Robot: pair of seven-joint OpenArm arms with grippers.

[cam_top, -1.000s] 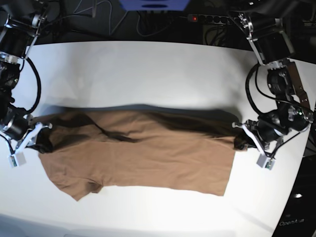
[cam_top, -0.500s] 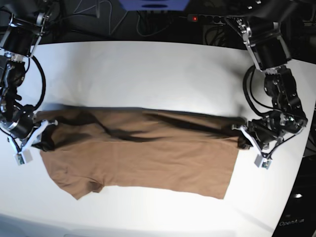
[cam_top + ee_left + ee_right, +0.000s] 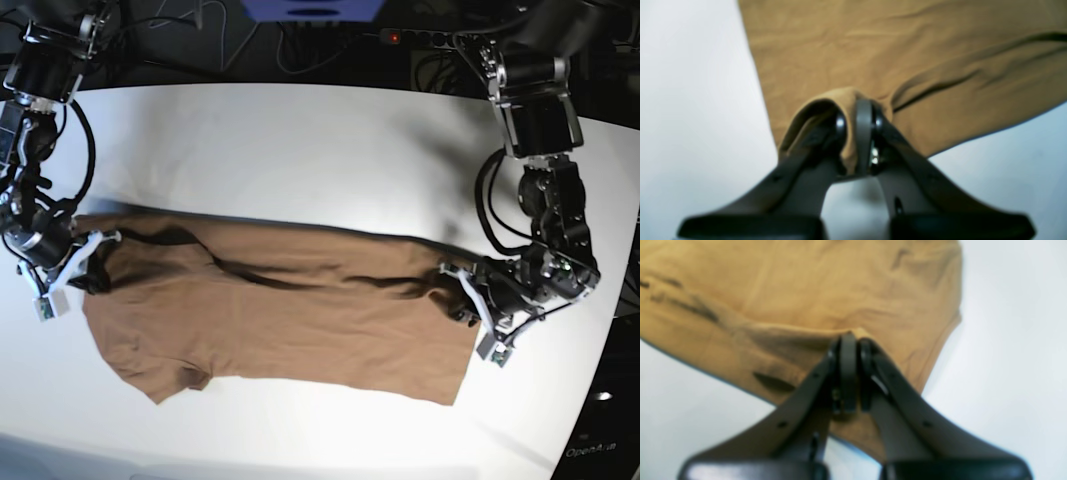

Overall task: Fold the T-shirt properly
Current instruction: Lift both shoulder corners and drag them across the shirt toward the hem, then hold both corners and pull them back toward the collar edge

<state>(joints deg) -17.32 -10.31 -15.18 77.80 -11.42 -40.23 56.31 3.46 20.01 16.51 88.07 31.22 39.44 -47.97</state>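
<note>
white table (image 3: 300, 140) — power strip (image 3: 425, 38) behind

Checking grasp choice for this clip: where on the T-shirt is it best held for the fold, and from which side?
At the two far-edge ends of the T-shirt, each approached from outside its own end. It lies stretched lengthwise on the table, so end grips keep that edge taut. Both grippers are there: left gripper shut on the hem end, right gripper on the sleeve end.
</note>
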